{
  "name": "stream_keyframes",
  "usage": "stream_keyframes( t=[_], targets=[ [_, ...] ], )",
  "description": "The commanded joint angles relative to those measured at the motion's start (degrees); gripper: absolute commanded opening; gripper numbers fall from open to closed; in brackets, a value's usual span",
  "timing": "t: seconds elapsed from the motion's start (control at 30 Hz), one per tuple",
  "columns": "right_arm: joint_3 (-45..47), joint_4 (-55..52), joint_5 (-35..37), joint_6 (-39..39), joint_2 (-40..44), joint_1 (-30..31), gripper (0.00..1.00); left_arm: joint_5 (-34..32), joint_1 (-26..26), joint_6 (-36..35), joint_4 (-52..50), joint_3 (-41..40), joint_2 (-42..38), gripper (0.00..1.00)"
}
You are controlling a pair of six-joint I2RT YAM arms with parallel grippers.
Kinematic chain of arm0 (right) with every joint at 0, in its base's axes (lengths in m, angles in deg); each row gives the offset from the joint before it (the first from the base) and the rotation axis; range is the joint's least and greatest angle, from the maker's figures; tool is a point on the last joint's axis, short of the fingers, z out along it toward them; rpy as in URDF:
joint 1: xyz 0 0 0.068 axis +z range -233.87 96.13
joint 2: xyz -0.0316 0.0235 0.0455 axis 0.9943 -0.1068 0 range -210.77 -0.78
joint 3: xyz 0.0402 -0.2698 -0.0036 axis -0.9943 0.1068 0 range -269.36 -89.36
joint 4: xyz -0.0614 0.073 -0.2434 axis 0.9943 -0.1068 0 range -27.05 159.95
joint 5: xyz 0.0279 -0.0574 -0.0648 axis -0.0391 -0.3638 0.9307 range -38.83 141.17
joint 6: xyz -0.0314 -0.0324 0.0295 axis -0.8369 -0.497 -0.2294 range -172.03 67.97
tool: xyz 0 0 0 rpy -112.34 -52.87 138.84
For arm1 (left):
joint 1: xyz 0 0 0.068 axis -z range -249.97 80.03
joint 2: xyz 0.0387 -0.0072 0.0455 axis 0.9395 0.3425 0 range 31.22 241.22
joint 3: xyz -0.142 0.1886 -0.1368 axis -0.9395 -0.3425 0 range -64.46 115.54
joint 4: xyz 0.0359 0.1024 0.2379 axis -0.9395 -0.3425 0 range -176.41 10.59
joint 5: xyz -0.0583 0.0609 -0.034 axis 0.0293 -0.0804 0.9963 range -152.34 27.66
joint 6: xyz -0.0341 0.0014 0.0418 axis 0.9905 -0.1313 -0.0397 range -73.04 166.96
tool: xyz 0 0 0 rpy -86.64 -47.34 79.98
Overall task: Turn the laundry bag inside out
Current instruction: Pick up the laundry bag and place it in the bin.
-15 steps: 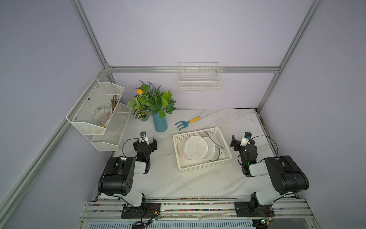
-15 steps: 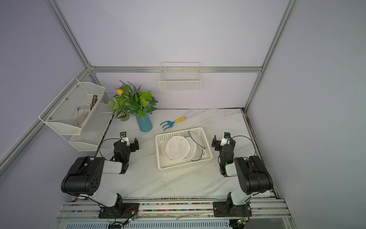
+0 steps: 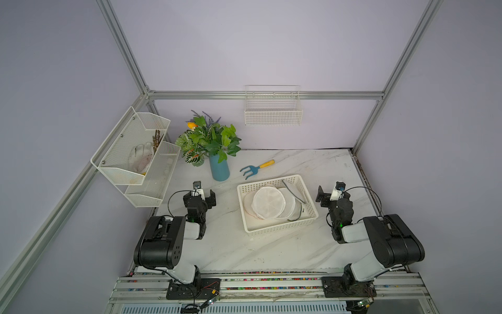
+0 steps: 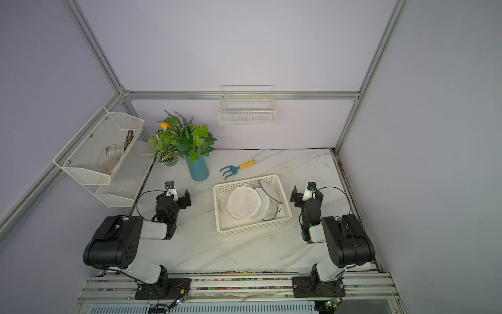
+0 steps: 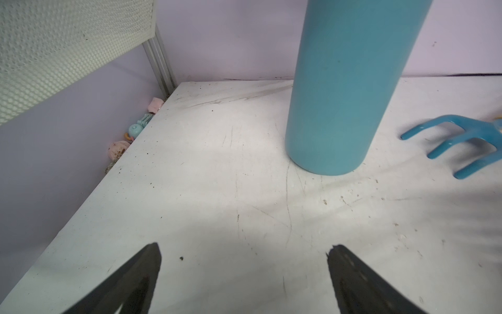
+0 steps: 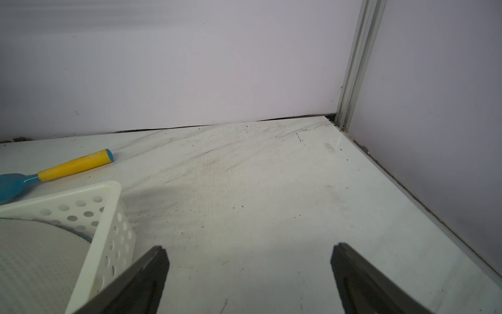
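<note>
The laundry bag (image 3: 267,203), round white mesh, lies flat inside the basket (image 3: 281,229) near the middle of the table (image 3: 231,252), not yet turned. The left claw (image 3: 200,196) and right claw (image 3: 333,194) stand on either side of the basket, both released and empty. I think one claw should pinch the bag's rim while the other pushes the bottom through.

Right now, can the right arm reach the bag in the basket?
Probably yes: the bag lies on top in the open basket beside it, and its end effector is open and empty.
</note>
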Motion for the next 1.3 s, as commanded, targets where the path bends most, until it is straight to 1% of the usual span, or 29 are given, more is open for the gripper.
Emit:
stream_keyframes(
  t=[0.0, 0.03, 0.07, 0.1, 0.17, 0.2, 0.23, 0.3, 0.37, 0.43, 0.53, 0.6, 0.63, 0.73, 0.8, 0.87, 0.93, 1.0, 1.13, 1.23, 1.27],
  targets=[
    [3.9, 1.1, 0.9, 0.3, 10.6, -0.1, 0.99, 2.6, -0.2, -1.8, 0.0, -1.3, -7.4, 1.0],
    [4.4, -1.8, 0.2, 0.1, 15.3, -0.1, 0.99, 2.5, -0.1, -1.7, -2.9, -0.9, -11.1, 1.0],
    [4.5, -4.9, 0.7, 2.1, 19.4, -0.1, 0.99, 2.7, -0.1, -1.8, -6.0, -0.5, -13.5, 1.0],
    [4.3, -9.8, 2.9, 7.2, 23.9, -0.1, 1.0, 2.7, -0.1, -0.9, -10.1, 0.7, -16.3, 1.0],
    [2.9, -23.1, 12.0, 22.9, 32.5, -0.2, 0.99, 0.3, -0.1, 4.7, -20.6, 4.5, -20.6, 1.0],
    [1.2, -33.1, 15.8, 30.7, 36.6, -0.4, 0.99, -0.9, -0.1, 8.0, -27.8, 7.1, -22.3, 1.0],
    [-0.4, -41.0, 15.2, 34.2, 40.0, -0.8, 0.99, -1.1, -0.2, 10.3, -34.4, 10.1, -23.8, 1.0],
    [-2.7, -49.3, 8.7, 33.6, 43.6, -0.9, 0.99, 1.6, -0.1, 13.0, -43.8, 14.1, -25.3, 1.0],
    [-5.2, -57.2, 3.9, 36.6, 45.2, -0.9, 1.0, 6.1, -0.1, 14.8, -49.6, 16.4, -26.6, 1.0],
    [-8.7, -63.7, -2.7, 36.3, 45.4, -0.9, 1.0, 10.5, -0.2, 18.2, -53.9, 17.8, -27.8, 1.0],
    [-14.2, -70.3, -13.2, 34.3, 43.1, -0.6, 1.0, 15.9, 0.6, 22.9, -58.7, 19.2, -29.2, 1.0],
    [-19.0, -75.5, -17.6, 32.2, 40.4, 1.6, 0.99, 17.8, 2.8, 25.4, -61.4, 19.8, -30.2, 1.0],
    [-21.3, -77.7, -18.0, 30.3, 39.0, 3.4, 0.98, 18.4, 3.9, 26.2, -62.6, 20.1, -30.5, 1.0],
    [-27.9, -82.8, -17.6, 23.1, 34.2, 11.3, 0.98, 18.8, 7.9, 30.4, -66.6, 20.8, -31.0, 0.99],
    [-31.6, -84.2, -17.2, 19.2, 29.7, 15.6, 0.98, 19.9, 10.1, 35.2, -68.4, 20.7, -30.7, 0.97],
    [-35.6, -86.0, -16.8, 16.6, 24.3, 18.3, 0.98, 20.9, 12.6, 38.5, -69.1, 20.5, -30.0, 0.96],
    [-40.6, -89.0, -16.4, 14.3, 17.9, 20.7, 0.98, 20.3, 15.7, 41.0, -69.8, 20.6, -28.9, 0.96],
    [-45.7, -92.7, -13.0, 12.9, 11.8, 23.3, 0.98, 19.1, 18.7, 43.1, -70.3, 20.6, -27.4, 0.97],
    [-51.2, -95.4, -7.3, 12.2, 4.0, 25.6, 0.96, 17.7, 21.7, 45.7, -72.3, 20.5, -23.9, 0.96],
    [-54.4, -96.9, -5.0, 12.8, -0.6, 26.1, 0.88, 17.9, 22.7, 46.3, -72.9, 20.5, -21.9, 0.96],
    [-55.5, -97.8, -4.1, 13.1, -2.7, 26.2, 0.84, 17.8, 22.9, 46.2, -72.9, 20.6, -21.5, 0.95]
  ],
)
